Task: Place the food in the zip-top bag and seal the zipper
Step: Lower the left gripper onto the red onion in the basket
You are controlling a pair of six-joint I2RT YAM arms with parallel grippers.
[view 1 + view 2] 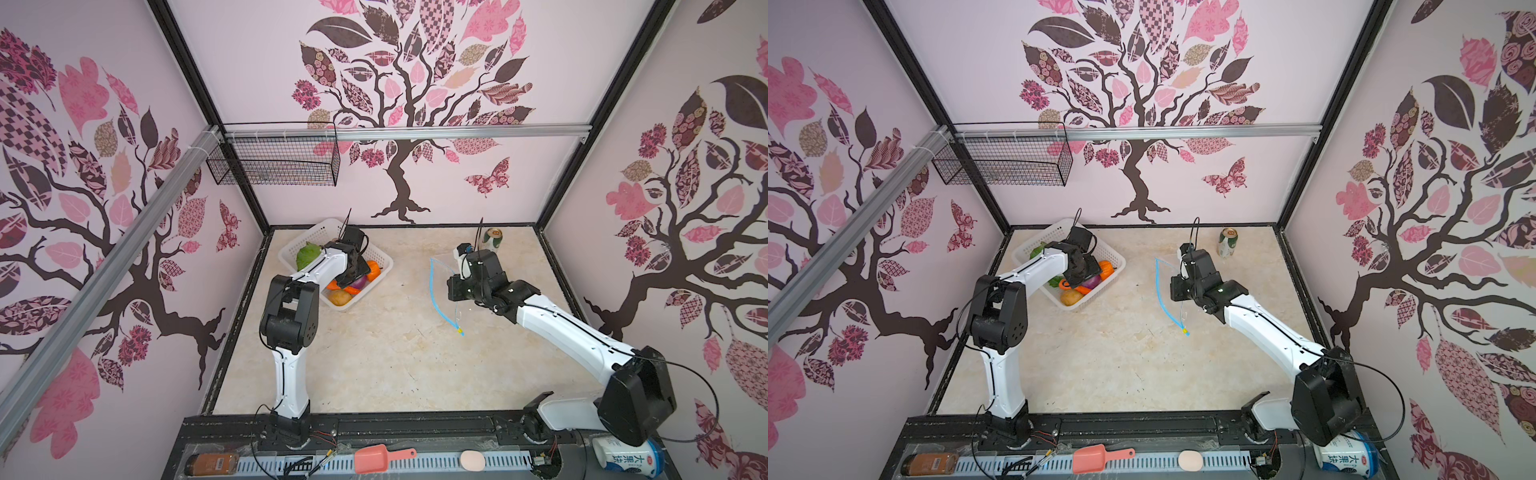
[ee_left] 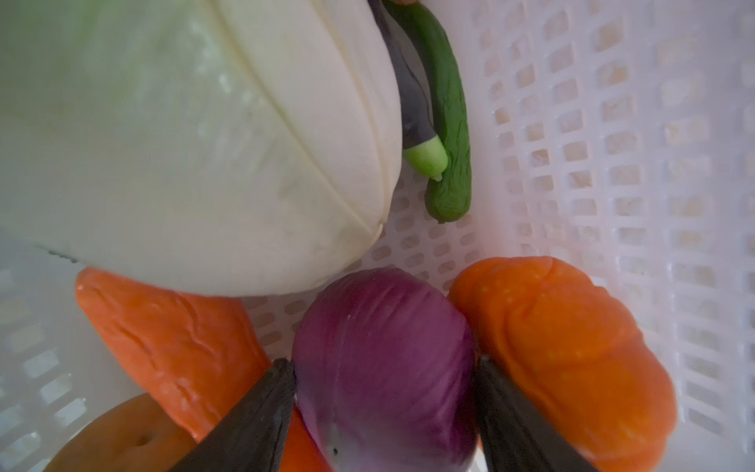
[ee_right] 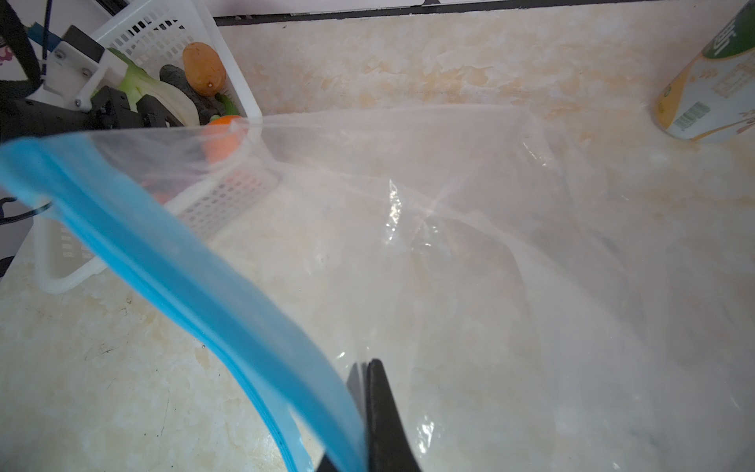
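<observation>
Your left gripper (image 2: 384, 370) sits in the white perforated plastic basket (image 1: 305, 236), upper left of the tabletop (image 1: 374, 353) — jaws apart, straddling the purple toy onion (image 2: 380, 318). Right of centre, your right gripper (image 3: 367, 367) is clamped on the clear zip-top bag (image 3: 490, 245) beside its light-blue zipper strip (image 3: 163, 261).

Both top views: mounted high over the near edge, tilted down toward the far wall, wide field. Each takes in the whole table (image 1: 374, 353), both arms and three walls, with almost identical coverage. Left wrist view: very close, aimed down into the white basket (image 2: 613, 204) past the left gripper (image 2: 384, 363); right wrist view: close and low, looking through the zip-top bag (image 3: 449, 245) toward that basket at far left, ground the top views share.
</observation>
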